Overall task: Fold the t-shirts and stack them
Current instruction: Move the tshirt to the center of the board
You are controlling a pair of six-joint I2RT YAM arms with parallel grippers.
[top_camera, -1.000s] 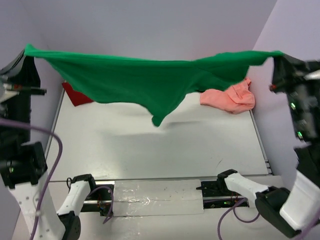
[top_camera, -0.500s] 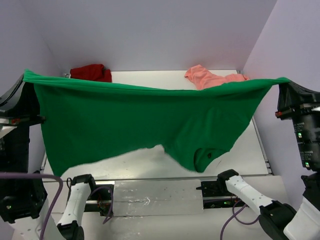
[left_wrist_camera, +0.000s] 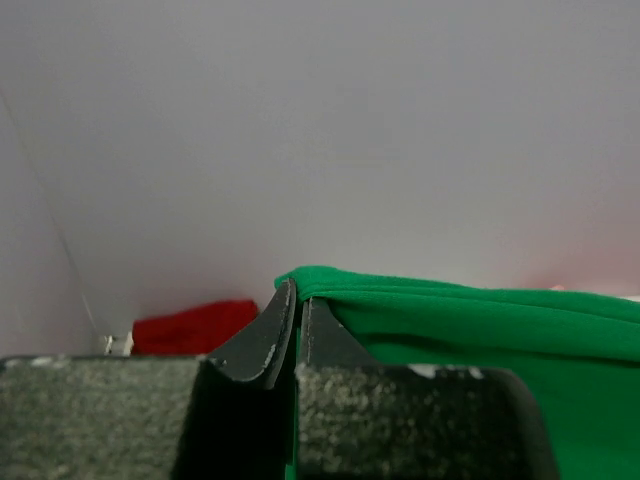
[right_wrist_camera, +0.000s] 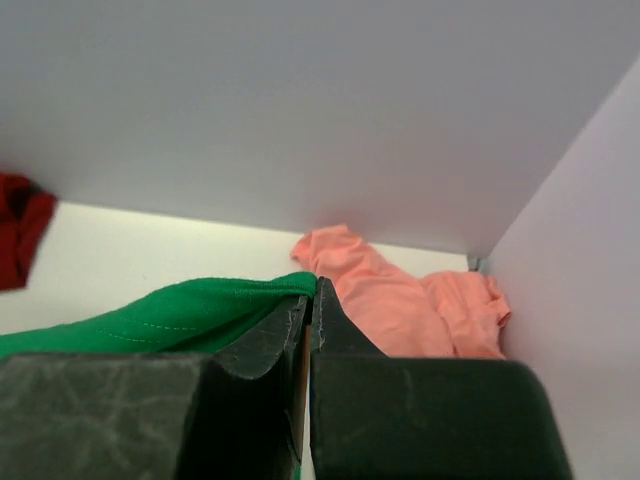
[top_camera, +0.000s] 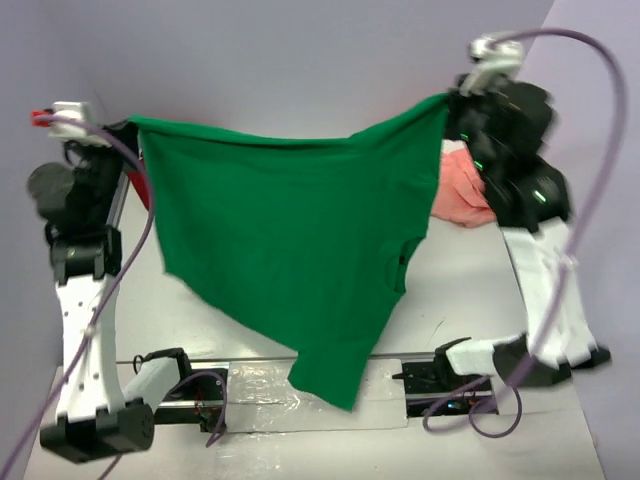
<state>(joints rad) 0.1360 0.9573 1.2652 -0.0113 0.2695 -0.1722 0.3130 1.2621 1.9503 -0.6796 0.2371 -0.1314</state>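
Holding the green shirt [top_camera: 290, 240] in the air between both arms, I have it as by far the biggest thing in the overhead view. Its gripped top edge runs left to right across the upper half of the frame, a little higher at the right end. From that edge the cloth hangs toward the bottom of the frame and narrows to a tail at lower centre, in front of the tape strip [top_camera: 250, 392]. That is the relation I think the next move turns on. The shirt's body lies below and nearer than both hands, so to spread it on the table [top_camera: 470, 290] I judge the tail has to land first and the held edge follow. Neither arm is nearer, since each holds one end. The left gripper [top_camera: 128, 128] at upper left is clamped on one corner of the cloth. The right gripper [top_camera: 448, 103] at upper right is pinched tight on the other, and both wrist views show the jaws closed over green fabric. The pink shirt [top_camera: 462, 190] lies crumpled just behind the right arm. The red shirt [left_wrist_camera: 190, 325] is bunched at the back wall, low left in the left wrist view. Compared with a second ago, the hands have come in from the frame's side edges toward each other. The shirt, then stretched wide and shallow, now hangs deeper.
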